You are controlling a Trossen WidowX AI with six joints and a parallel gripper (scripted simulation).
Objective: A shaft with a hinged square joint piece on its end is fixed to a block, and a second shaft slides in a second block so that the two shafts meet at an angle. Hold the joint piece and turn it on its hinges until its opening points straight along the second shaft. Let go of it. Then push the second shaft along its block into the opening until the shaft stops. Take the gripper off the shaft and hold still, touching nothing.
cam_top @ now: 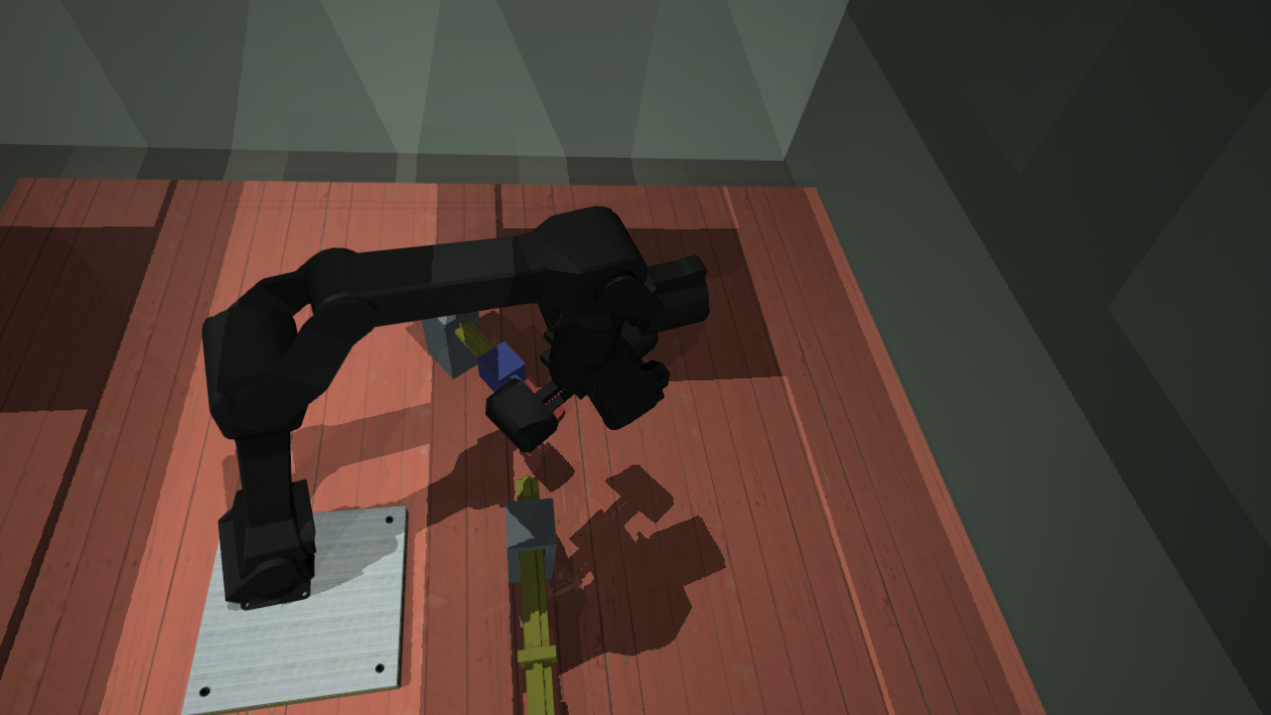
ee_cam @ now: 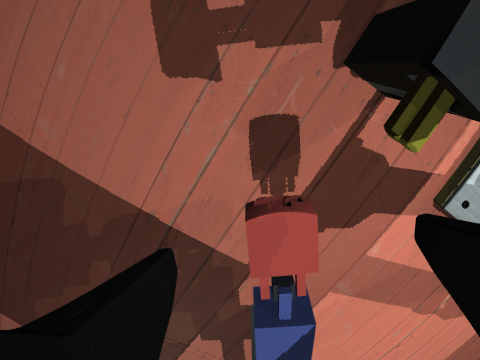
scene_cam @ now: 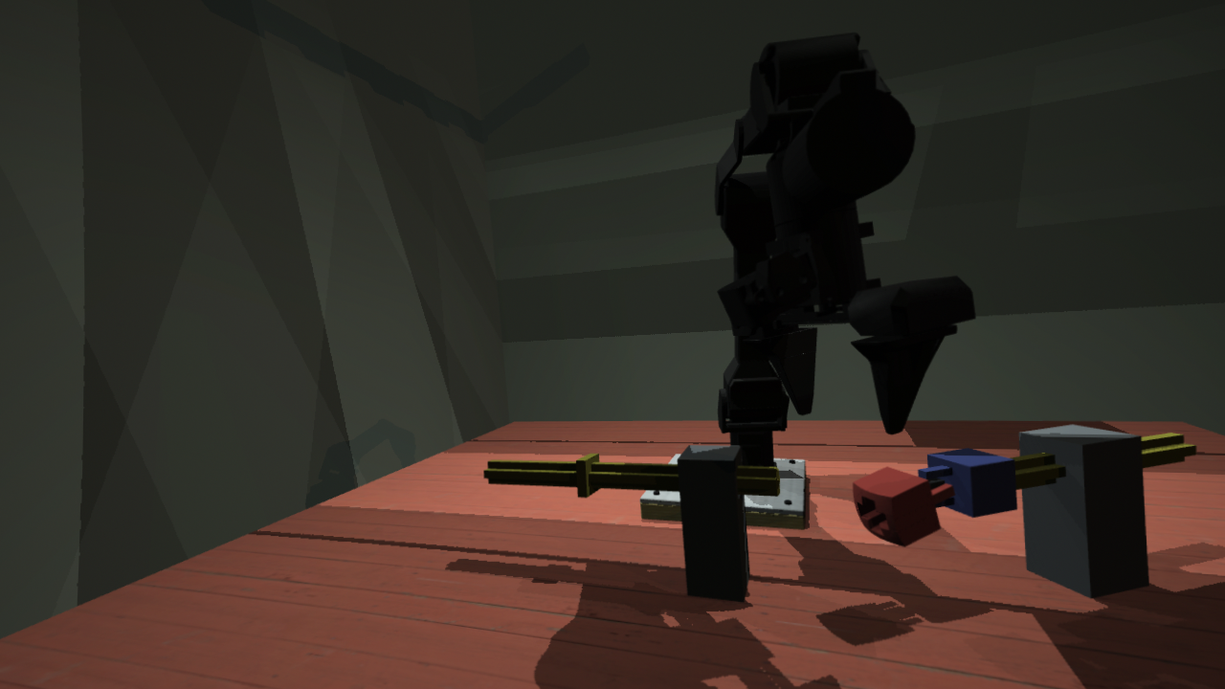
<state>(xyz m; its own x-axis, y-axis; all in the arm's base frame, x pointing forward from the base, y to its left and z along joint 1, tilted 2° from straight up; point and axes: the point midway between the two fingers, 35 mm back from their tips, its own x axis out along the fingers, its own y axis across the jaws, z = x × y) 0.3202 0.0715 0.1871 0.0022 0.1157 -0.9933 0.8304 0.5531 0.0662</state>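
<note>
The red joint piece (scene_cam: 895,505) (ee_cam: 282,240) hangs on the blue hinge piece (cam_top: 501,362) (scene_cam: 971,479) (ee_cam: 282,325) at the end of the fixed shaft, which sits in the light grey block (cam_top: 451,342) (scene_cam: 1083,505). Its opening faces down and toward the dark block (cam_top: 530,526) (scene_cam: 712,522) (ee_cam: 450,45). The yellow second shaft (cam_top: 533,604) (scene_cam: 547,474) passes through that block; its tip (ee_cam: 420,120) stands apart from the joint. My gripper (cam_top: 573,404) (scene_cam: 848,419) (ee_cam: 299,246) is open, above the joint piece with a finger on either side, touching nothing. In the top view a finger hides the joint piece.
The arm's metal base plate (cam_top: 302,613) (scene_cam: 791,505) (ee_cam: 467,195) lies on the wooden floor behind the dark block. Dark walls close the floor at the back and right. A collar sits on the second shaft's far part (cam_top: 537,655) (scene_cam: 587,474).
</note>
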